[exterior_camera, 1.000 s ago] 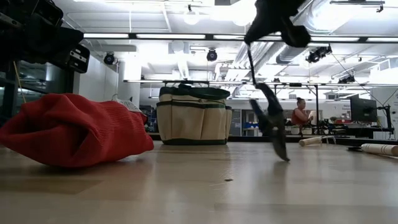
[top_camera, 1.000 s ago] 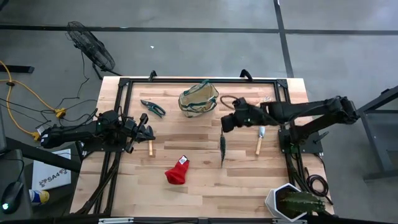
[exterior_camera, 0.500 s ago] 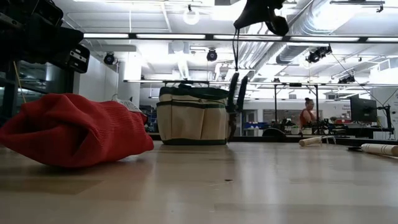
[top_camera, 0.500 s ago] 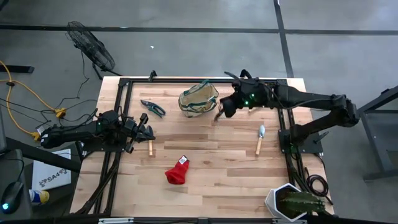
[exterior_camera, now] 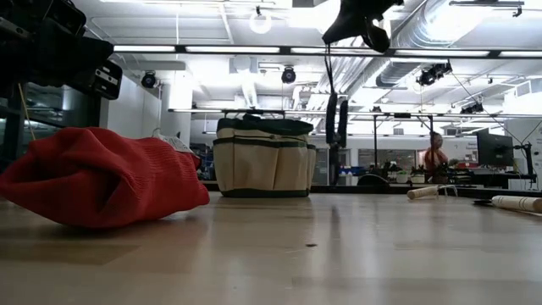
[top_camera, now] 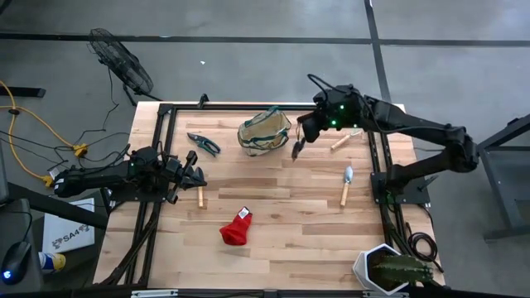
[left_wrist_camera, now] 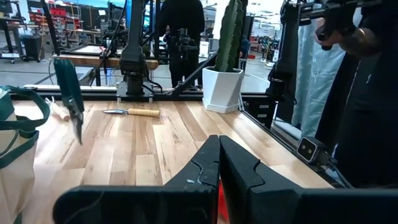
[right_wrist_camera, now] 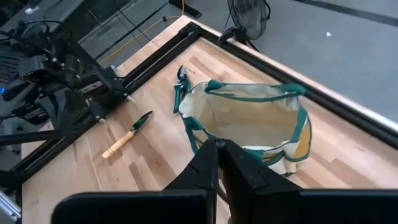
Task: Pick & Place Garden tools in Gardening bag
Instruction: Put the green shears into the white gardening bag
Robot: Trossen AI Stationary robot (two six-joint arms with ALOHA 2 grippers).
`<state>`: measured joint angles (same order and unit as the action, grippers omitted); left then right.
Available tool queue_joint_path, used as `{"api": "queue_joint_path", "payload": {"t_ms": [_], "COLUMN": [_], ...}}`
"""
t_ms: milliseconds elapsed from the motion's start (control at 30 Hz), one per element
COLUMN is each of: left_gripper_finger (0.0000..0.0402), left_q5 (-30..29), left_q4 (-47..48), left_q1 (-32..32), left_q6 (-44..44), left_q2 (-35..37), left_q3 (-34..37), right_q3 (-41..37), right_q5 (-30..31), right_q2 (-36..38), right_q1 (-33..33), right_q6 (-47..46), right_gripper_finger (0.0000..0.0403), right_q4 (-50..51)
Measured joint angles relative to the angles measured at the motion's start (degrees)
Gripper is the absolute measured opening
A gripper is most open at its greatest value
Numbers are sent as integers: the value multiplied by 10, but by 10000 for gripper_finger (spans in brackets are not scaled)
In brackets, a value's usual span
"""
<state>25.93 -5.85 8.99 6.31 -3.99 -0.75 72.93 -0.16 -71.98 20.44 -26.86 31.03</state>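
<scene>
My right gripper (top_camera: 304, 136) is high over the table, just right of the tan gardening bag (top_camera: 264, 131), and is shut on a pair of dark teal pruning shears (top_camera: 296, 150). The shears dangle beside the bag (exterior_camera: 262, 161), well above the wood. In the right wrist view the shut fingers (right_wrist_camera: 217, 152) look down into the bag's open top (right_wrist_camera: 249, 121). My left gripper (top_camera: 199, 175) waits shut and empty at the table's left. A second pair of shears (top_camera: 203, 142) lies flat left of the bag. A red fabric piece (top_camera: 236, 228) lies near the front. My right gripper holds the shears by a thin dark cord (exterior_camera: 329, 72) at their upper end; the fingers slant down from the table's right. The contact itself is hidden by the fingers. The shears (exterior_camera: 336, 123) hang upright below on that cord, lifted clear of the table and the bag.
A wooden-handled trowel (top_camera: 346, 186) lies at the right. Another wooden handle (top_camera: 339, 142) lies at the far right, and a third tool (top_camera: 199, 196) beside my left gripper. A spiky plant in a white pot (top_camera: 387, 269) stands at the near right corner.
My right gripper has gone up and toward the table's far edge, rolling as it went. The shears have come with it from over the middle of the table to just right of the bag. They have swung and now hang higher and nearly upright.
</scene>
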Motion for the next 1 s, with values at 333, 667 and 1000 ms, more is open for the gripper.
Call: {"api": "queue_joint_path", "payload": {"t_ms": [333,667,1000], "left_gripper_finger": [0,0,0], "left_q5": [1,1,-1], "left_q4": [0,0,0], "left_q1": [0,0,0], "left_q6": [0,0,0], "left_q2": [0,0,0], "left_q3": [0,0,0], "right_q3": [0,0,0], "right_q5": [-34,-90,-187], "right_q2": [44,50,50], "right_q1": [69,120,187], "right_q6": [51,143,183], "right_gripper_finger": [4,4,4], "right_q4": [-17,-95,-182]}}
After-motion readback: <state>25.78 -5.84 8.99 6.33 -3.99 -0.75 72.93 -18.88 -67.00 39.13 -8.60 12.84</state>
